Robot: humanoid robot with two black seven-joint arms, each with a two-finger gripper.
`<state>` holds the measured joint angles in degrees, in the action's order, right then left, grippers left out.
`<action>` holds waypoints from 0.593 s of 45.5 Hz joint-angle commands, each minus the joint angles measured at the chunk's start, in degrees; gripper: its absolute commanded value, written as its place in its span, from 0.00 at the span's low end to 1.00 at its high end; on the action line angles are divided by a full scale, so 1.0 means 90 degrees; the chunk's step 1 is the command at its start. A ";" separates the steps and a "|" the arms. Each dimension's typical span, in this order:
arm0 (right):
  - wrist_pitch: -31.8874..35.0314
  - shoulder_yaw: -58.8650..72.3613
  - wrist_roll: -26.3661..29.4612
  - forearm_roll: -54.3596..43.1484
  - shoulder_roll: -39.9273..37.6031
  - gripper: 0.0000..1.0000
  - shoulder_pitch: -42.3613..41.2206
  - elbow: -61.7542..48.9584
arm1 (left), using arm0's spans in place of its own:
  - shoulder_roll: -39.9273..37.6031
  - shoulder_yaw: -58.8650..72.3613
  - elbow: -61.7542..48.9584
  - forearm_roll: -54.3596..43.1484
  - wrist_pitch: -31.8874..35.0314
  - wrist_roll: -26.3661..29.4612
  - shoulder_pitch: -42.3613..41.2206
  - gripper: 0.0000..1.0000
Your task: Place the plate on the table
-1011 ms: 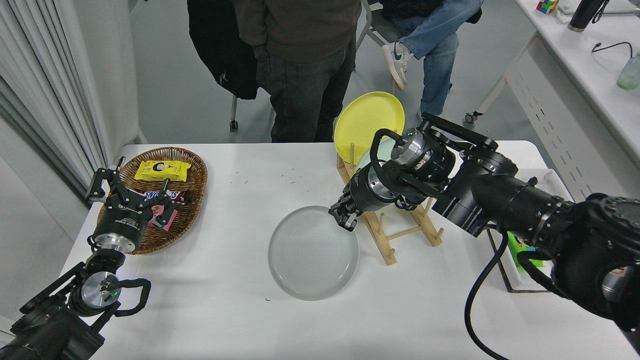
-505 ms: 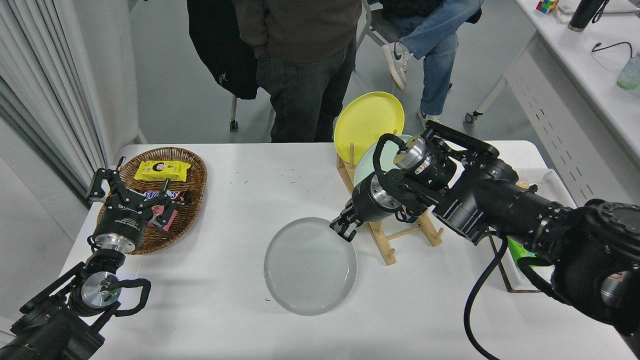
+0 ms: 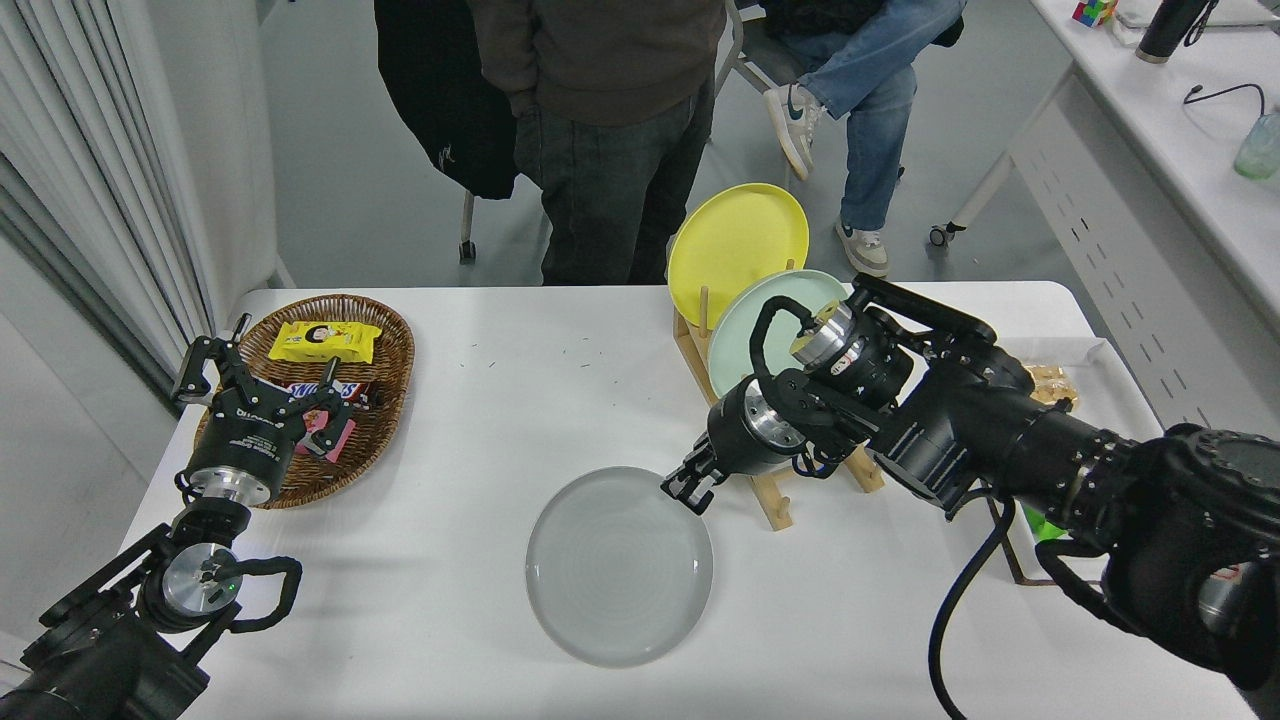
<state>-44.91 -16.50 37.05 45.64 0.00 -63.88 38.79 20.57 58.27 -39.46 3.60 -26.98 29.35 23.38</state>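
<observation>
The left black tool (image 3: 262,385) rests parked with its fingers spread open over an oval brown wicker basket (image 3: 385,345) of snack packets, far to the left of the round light-grey matte plate (image 3: 619,565). That plate sits near the middle of the large white rectangular surface (image 3: 480,420), level or very nearly so; whether it lies fully flat cannot be told. Its upper right rim is pinched by the right black tool (image 3: 687,489), whose fingers are closed on the plate's edge. Just right of the plate stands a wooden plate rack (image 3: 775,495) holding a mint-green round plate (image 3: 770,310) and, behind it, a yellow round plate (image 3: 735,240), both upright. A standing person in dark trousers (image 3: 610,170) is beyond the surface's far edge, behind the plate.
</observation>
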 commanded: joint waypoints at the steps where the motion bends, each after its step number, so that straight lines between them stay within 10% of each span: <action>1: -0.0010 -0.0032 0.0004 0.0056 0.0000 0.00 0.0154 -0.0023 | 0.0000 0.0000 0.0000 0.0000 0.0000 0.0000 0.0000 0.98; 27: -0.0010 -0.0218 -0.0005 0.0027 0.0000 0.00 0.0291 -0.0394 | 0.0000 0.0000 0.0000 0.0000 0.0000 0.0000 0.0000 0.98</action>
<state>-45.00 -18.02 37.01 46.03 0.00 -61.71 35.94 20.57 58.27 -39.46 3.61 -26.98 29.35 23.38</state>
